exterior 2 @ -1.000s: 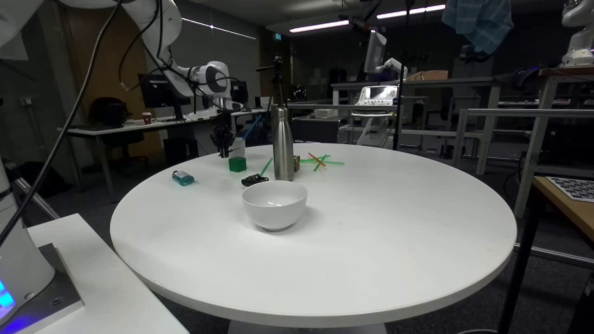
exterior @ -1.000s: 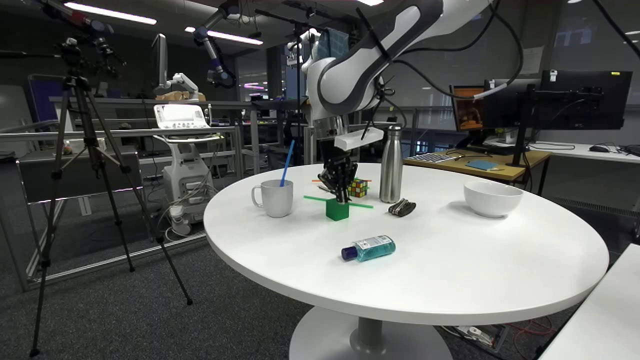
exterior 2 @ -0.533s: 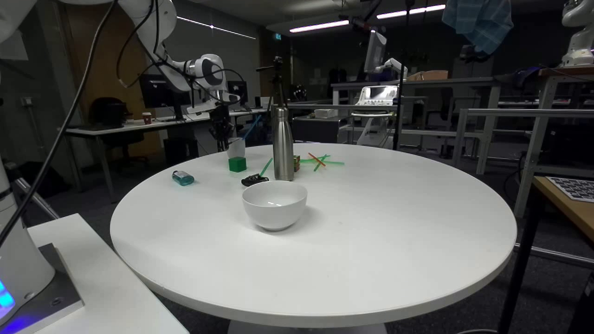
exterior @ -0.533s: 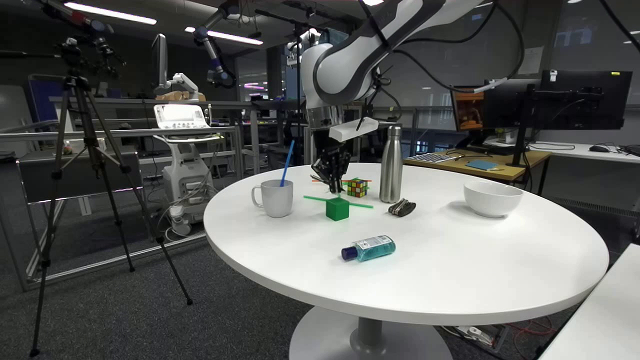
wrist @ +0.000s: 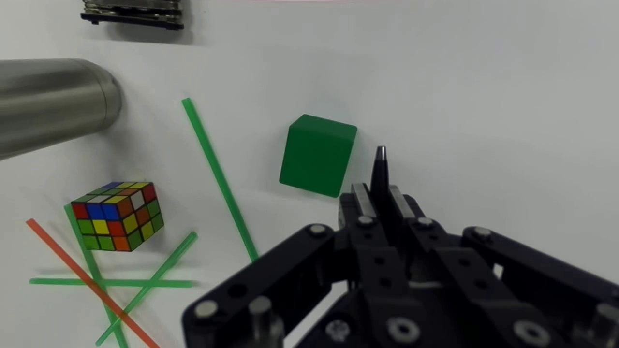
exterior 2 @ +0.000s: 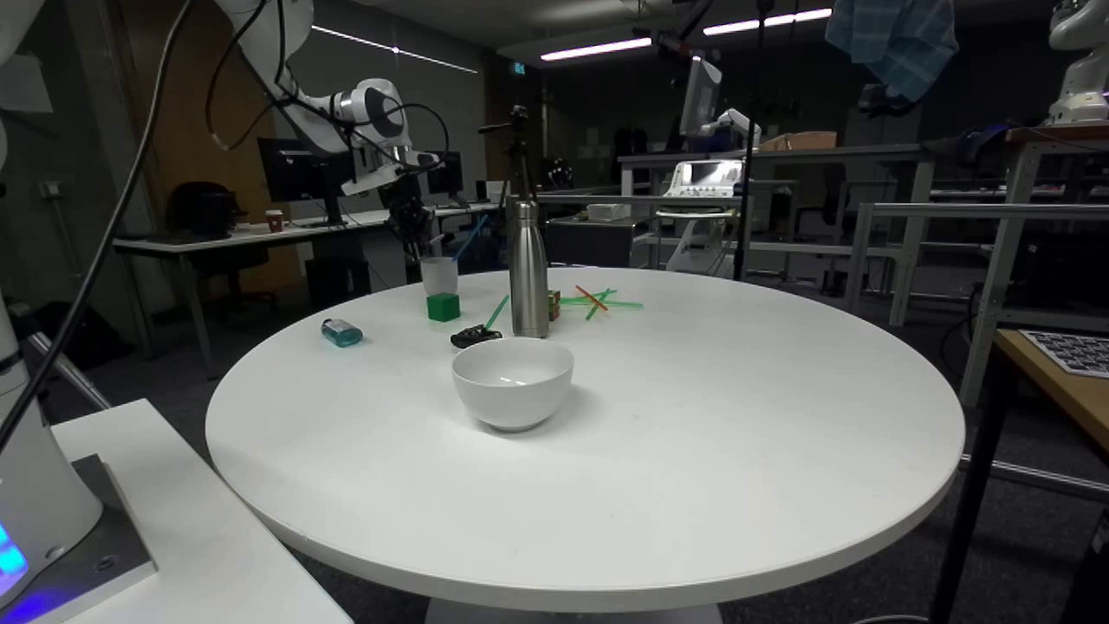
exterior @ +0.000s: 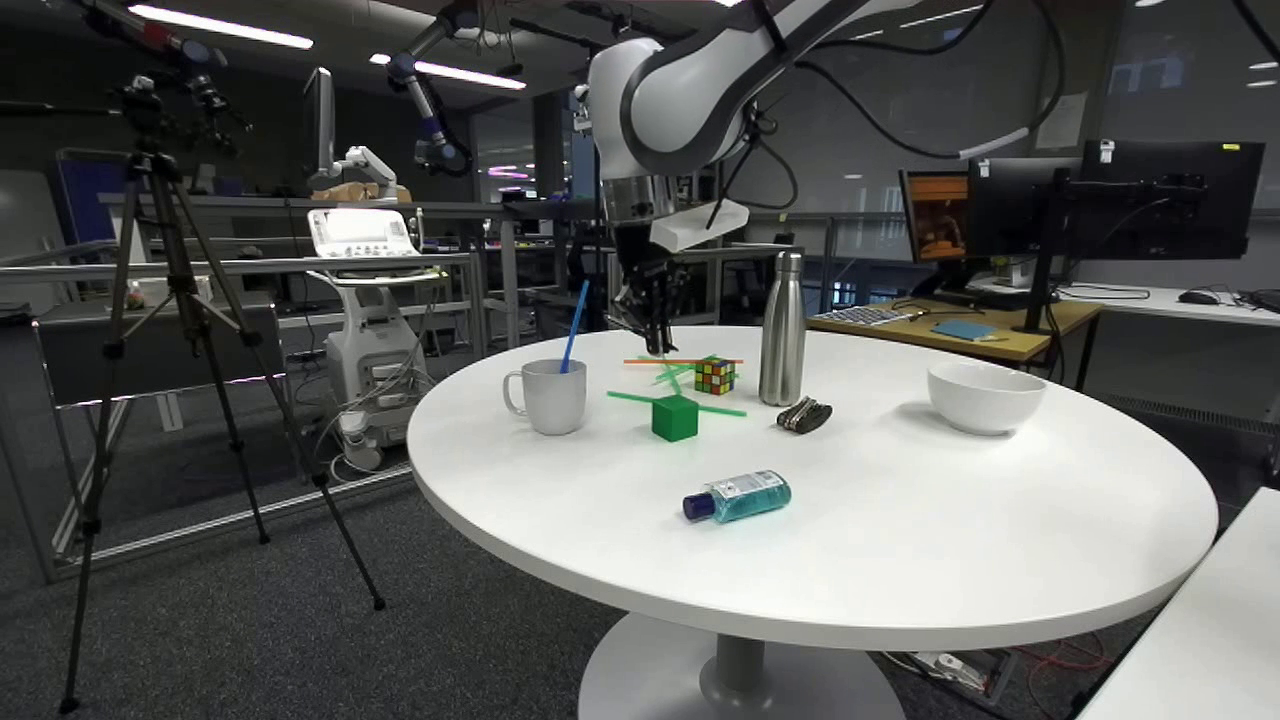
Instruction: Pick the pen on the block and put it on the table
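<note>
1. Pinching 1 pen (wrist: 380,169) with 1 gripper (wrist: 379,191), pressing on it from both sides. Dark barrel, silvery tip poking out past the gripper in the wrist view.
2. Holding that pen in the air over 1 tabletop (exterior 2: 693,451), round and white. Showing a gap between gripper and tabletop in both exterior views.
3. Count 1 green block (wrist: 316,159), sitting on the tabletop. Apart from the gripper, well below it in both exterior views. Just beside the pen tip as seen in the wrist view.
4. Count 1 green straw (wrist: 220,181) lying by itself near the green block. Add 3 green straws (wrist: 169,283) crossing with 1 orange straw (wrist: 63,253). Makes 5 lying flat: 4 green, 1 orange.
5. Count 1 puzzle cube (wrist: 116,217), right by the crossed bunch, hiding part of 1 green straw. Can't tell about contact there.
6. Count 2 bottles: 1 steel bottle (exterior: 782,340) standing upright near the puzzle cube, 1 teal bottle (exterior: 752,496) lying on its side with a dark blue cap.
7. Count 1 mug (exterior: 555,400), grey-white, with 1 blue straw (exterior: 575,327) leaning in it.
8. Count 1 bowl (exterior: 985,395), white, upright, well apart from the green block.
9. Count 1 dark item (exterior: 804,415) with metallic parts, near the steel bottle. Can't tell what kind.
10. Off the tabletop, in an exterior view: see 1 tripod (exterior: 175,265) standing on the floor.
</note>
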Robot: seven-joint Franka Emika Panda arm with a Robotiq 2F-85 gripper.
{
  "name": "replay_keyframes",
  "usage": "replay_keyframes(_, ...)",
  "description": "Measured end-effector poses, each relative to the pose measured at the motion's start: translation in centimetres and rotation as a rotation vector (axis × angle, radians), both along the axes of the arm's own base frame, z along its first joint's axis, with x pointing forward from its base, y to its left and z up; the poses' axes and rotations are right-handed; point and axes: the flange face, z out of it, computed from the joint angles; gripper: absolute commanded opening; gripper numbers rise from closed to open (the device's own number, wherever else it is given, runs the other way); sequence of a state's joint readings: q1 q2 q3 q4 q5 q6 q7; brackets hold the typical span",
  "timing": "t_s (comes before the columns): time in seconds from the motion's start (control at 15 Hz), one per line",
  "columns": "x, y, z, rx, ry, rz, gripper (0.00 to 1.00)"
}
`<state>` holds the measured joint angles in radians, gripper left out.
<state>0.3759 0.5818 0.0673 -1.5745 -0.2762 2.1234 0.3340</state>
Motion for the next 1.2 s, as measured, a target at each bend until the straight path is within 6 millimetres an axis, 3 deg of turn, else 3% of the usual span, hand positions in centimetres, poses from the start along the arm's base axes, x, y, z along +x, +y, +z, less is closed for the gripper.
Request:
replay_keyframes(0.6,-1.9,0.5,2.5,-0.114,0.045,0.001,0.03)
replay_keyframes(1.2,-4.2,-0.2,2.3,-0.257,0.168,-0.019,0.03)
